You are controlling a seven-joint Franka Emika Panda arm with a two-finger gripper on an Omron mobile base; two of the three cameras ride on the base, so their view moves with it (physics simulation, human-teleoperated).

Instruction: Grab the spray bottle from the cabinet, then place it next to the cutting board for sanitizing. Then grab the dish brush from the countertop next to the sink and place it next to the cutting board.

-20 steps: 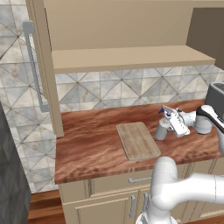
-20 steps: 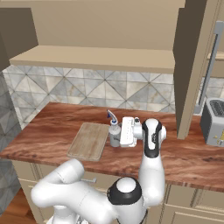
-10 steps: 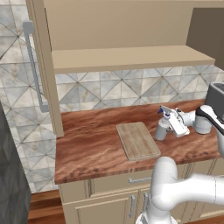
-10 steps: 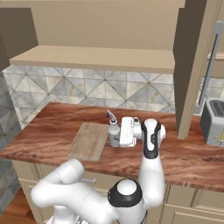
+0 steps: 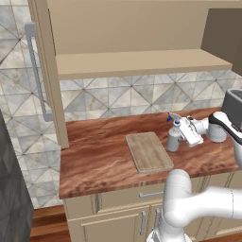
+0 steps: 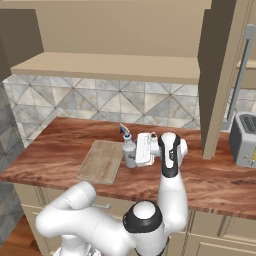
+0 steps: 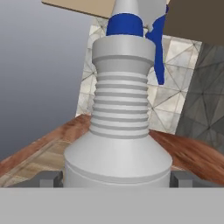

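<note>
On the countertop (image 5: 104, 156), nearest the front edge, we find the cutting board (image 5: 148, 151) lying flat, its long side running away from the edge. Just beside the cutting board, on its toaster side, the spray bottle (image 5: 174, 136) stands upright on the countertop, close to the board's far corner; we cannot tell whether the two touch. The bottle's blue-and-white nozzle points away from the gripper. The gripper (image 6: 136, 152) reaches the bottle horizontally from the side opposite the cutting board. In the hand view, the two finger tips (image 7: 49, 178) sit one on each side of the spray bottle (image 7: 118, 148) at its shoulder, tight against its body, so we read the jaws as closed on the bottle at about its width. Beyond the cutting board, the tiled backsplash (image 5: 142, 99) rises from the countertop, and above it the cabinet (image 5: 137, 61) shows its bare shelf, its door (image 5: 45, 71) swung out.
</note>
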